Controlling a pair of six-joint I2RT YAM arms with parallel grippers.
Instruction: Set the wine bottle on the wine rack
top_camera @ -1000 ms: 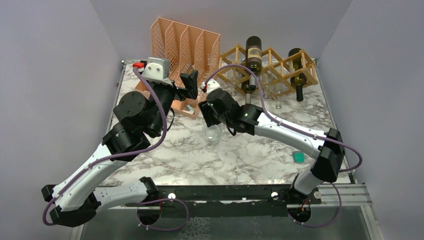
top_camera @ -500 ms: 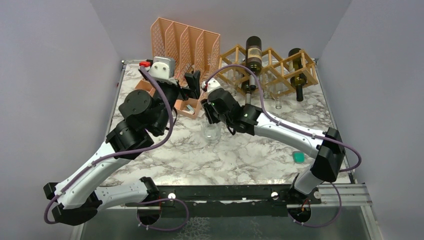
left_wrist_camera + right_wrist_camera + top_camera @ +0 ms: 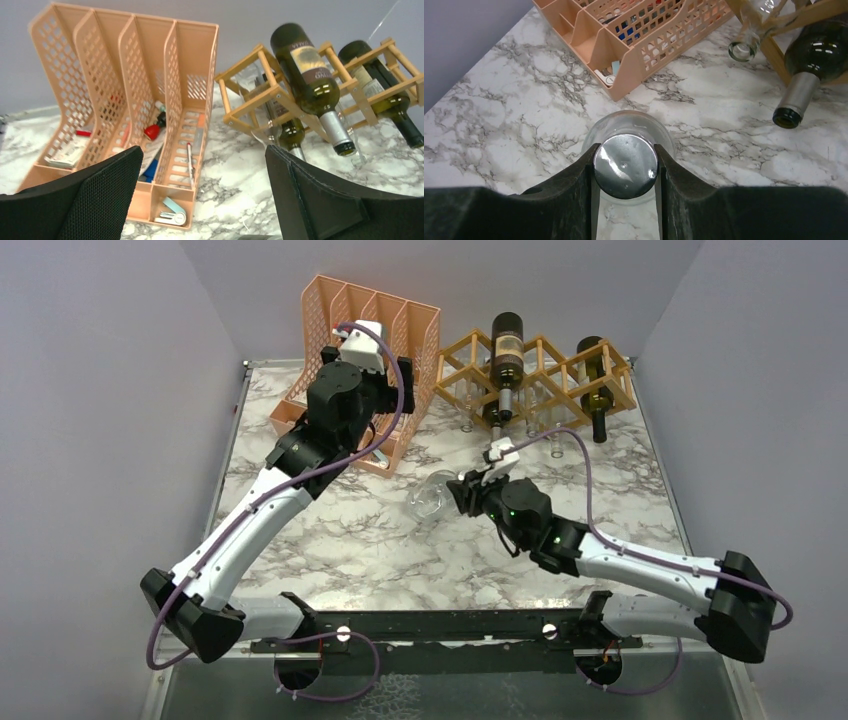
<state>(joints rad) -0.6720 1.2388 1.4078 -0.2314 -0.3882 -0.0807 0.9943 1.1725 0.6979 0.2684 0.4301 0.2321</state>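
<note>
The wine bottle (image 3: 428,495) is clear glass with a silver cap (image 3: 625,162) and sits on the marble table near its middle. My right gripper (image 3: 463,492) is shut on its capped neck. In the right wrist view both fingers (image 3: 574,185) press the cap's sides, with my right gripper (image 3: 625,175) looking down the bottle's length. The wine rack (image 3: 545,365) of light wooden slats stands at the back right (image 3: 250,100). My left gripper (image 3: 395,390) hangs open and empty above the table (image 3: 205,200), in front of the organiser.
Three dark bottles (image 3: 507,355) (image 3: 597,390) lie in the rack, necks pointing forward, and a clear bottle neck (image 3: 741,47) sticks out below it. A peach mesh file organiser (image 3: 365,325) holding pens and small items stands at the back left. Grey walls close in both sides.
My right gripper has shut on the clear bottle's cap and that arm has swung toward the near right. The left arm has lowered and moved back toward the organiser, still open.
</note>
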